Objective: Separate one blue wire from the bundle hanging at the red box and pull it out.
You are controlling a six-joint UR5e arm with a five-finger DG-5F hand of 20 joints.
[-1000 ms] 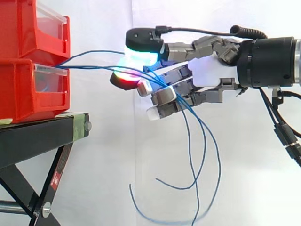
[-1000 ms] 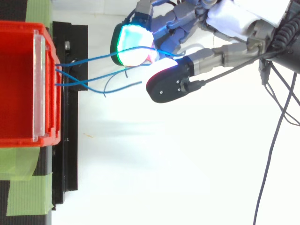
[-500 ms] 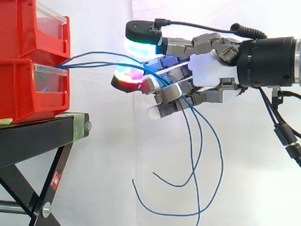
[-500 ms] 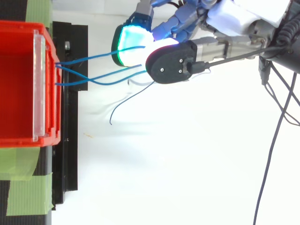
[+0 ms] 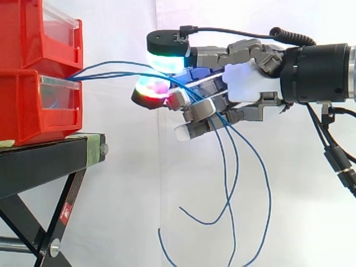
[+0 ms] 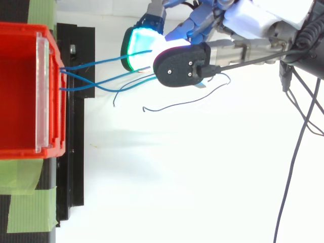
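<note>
Hand (image 5: 245,83) comes in from the right, level with the seam between the two stacked red bins (image 5: 33,105) and well apart from their fronts. Fingers near straight, pointing at the bins. Reads as open: no pinch seen. Thumb pad (image 5: 167,58) sits on top, glowing cyan-green. Finger pad (image 5: 151,92) is just below it, glowing red with some green, and a slim gap shows between the two. Lower fingertips (image 5: 184,132) are plain white.

Blue wires (image 5: 111,73) leave the bin fronts at the seam, just above the lower bin's clear label holder (image 5: 58,92). They cross the open air to the hand in a shallow arch. At the hand they run together as one bundle, through the gap under the thumb pad and across the lower fingers. From there they drop in long loose curves below the hand. Two free ends curl low down in the side view; the others run off the bottom edge.

From above, one wire lands on the upturned glowing finger pad and the rest go under the thumb's black back.

Bins stand on a black bench (image 5: 44,161) with green tape (image 6: 25,207) on it. White curtain (image 5: 122,167) behind.
</note>
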